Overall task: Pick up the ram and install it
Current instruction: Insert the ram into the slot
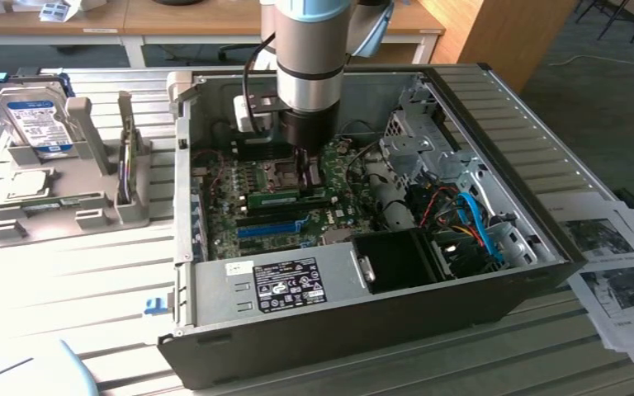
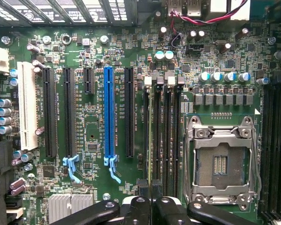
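The ram (image 1: pixel 275 198) stands on edge over the memory slots (image 2: pixel 167 136). Its long axis runs parallel w/ the blue slot (image 1: pixel 267 228), off toward the exterior view's left from my gripper (image 1: pixel 310 183). Fingers (image 2: pixel 136 208) narrow, pinching what I take to be the ram's near end. Tool's right on it, low inside the PC case (image 1: pixel 350 338).
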{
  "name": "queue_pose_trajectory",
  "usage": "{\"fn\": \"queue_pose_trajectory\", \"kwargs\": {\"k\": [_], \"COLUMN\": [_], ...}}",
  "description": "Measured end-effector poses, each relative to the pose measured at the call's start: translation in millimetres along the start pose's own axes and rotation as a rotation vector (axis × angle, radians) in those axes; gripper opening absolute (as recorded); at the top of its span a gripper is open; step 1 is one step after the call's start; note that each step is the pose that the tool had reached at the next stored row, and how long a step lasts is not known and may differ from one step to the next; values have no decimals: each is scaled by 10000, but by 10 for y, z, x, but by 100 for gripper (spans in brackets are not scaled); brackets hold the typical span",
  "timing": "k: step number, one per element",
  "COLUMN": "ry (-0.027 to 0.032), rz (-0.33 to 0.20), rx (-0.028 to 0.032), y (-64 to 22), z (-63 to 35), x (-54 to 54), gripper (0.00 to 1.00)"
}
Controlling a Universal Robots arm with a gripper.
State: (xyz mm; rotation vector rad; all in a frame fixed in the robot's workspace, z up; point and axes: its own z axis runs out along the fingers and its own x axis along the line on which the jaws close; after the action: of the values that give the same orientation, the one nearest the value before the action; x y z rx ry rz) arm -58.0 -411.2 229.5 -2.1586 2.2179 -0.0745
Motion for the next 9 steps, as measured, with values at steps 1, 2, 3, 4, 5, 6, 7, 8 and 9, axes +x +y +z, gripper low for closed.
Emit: {"fn": "queue_pose_trajectory", "kwargs": {"k": [1,2,3,4,5,6,7,8,9], "ry": [1,2,1,1,1,1,0,0,0], "rz": [0,-2,-1,-1,-1,-1,-1,-1,-1], "rx": [-1,-1,-1,-1,-1,0,0,0,0], "y": [0,0,0,0,0,0,0,0,1], "z": [-1,-1,-1,-1,0,0,0,0,0], "x": [0,1,1,1,1,1,2,2,4], "gripper": [11,11,11,11,11,11,11,11,11]}}
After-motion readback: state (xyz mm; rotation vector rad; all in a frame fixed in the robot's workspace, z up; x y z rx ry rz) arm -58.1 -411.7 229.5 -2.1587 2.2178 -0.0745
